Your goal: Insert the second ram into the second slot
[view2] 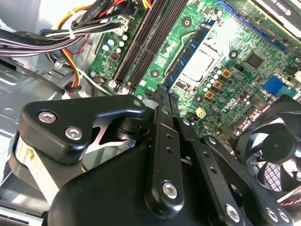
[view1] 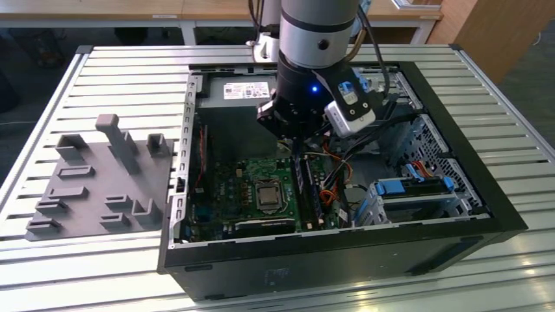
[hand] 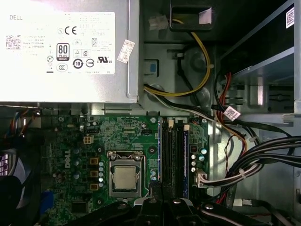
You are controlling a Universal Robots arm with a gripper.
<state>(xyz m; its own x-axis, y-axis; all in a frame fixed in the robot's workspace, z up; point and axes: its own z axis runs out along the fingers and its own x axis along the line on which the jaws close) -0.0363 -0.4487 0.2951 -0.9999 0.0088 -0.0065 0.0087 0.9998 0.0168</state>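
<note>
Presently, in the exterior view, the black metal gripper point(view1: 295, 148) is hanging inside the open black computer case point(view1: 347, 266), over the long black memory slots point(view1: 309, 192) on the green motherboard point(view1: 230, 188). A grey plastic fixture tray point(view1: 95, 188) is lying at the case's nine o'clock. In the second wrist view, the gripper point(view2: 162, 94) is pointing toward the slots point(view2: 141, 42). In the first wrist view, the gripper point(hand: 160, 200) is sitting in line with the slots point(hand: 172, 150). Whether it is clasping the second ram cannot be told.
</note>
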